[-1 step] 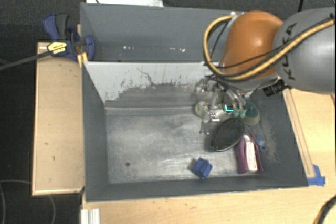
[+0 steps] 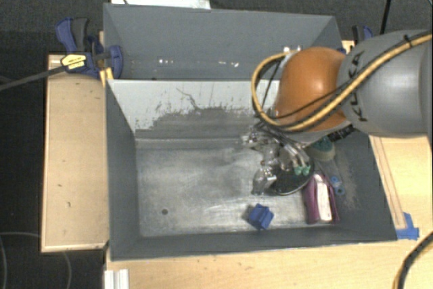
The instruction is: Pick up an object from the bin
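My gripper point(image 2: 266, 178) hangs low over the right half of the grey bin point(image 2: 183, 172) — open or closed, I cannot tell. A dark flat disc point(image 2: 293, 185) lies right beside it, with a purple-and-white tube point(image 2: 318, 199) beyond. A small blue block point(image 2: 258, 216) sits near the front wall on scuffed, scratched metal.

A small blue block point(image 2: 258, 216) lies by itself down at the near side. To its right rests a purple-and-white tube point(image 2: 318, 200).
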### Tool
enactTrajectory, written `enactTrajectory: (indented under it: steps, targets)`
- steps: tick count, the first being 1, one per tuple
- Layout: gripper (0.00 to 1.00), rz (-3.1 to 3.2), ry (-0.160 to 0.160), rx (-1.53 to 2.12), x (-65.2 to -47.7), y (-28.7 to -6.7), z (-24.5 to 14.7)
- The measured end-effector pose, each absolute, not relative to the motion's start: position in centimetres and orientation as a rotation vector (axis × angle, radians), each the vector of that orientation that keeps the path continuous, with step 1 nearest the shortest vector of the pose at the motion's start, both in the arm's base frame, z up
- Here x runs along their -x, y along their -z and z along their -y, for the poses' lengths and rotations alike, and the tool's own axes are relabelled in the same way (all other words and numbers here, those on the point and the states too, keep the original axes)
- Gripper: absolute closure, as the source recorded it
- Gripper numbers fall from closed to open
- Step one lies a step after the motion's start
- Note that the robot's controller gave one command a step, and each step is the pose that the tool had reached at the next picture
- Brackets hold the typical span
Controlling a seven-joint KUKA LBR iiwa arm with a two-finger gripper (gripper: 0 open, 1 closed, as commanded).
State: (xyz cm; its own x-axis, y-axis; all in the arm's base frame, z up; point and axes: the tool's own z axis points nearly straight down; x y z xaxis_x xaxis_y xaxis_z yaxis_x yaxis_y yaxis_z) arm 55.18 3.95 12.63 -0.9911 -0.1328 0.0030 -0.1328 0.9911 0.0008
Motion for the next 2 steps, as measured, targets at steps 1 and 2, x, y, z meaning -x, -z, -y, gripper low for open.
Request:
enactTrajectory:
  steps: [1,2]
  targets:
    - [0.00,3.122,-0.003,-0.410,-50.1,-7.0,4.0]
    - [0.00,3.148,-0.001,-0.123,-48.9,-7.2,2.4]
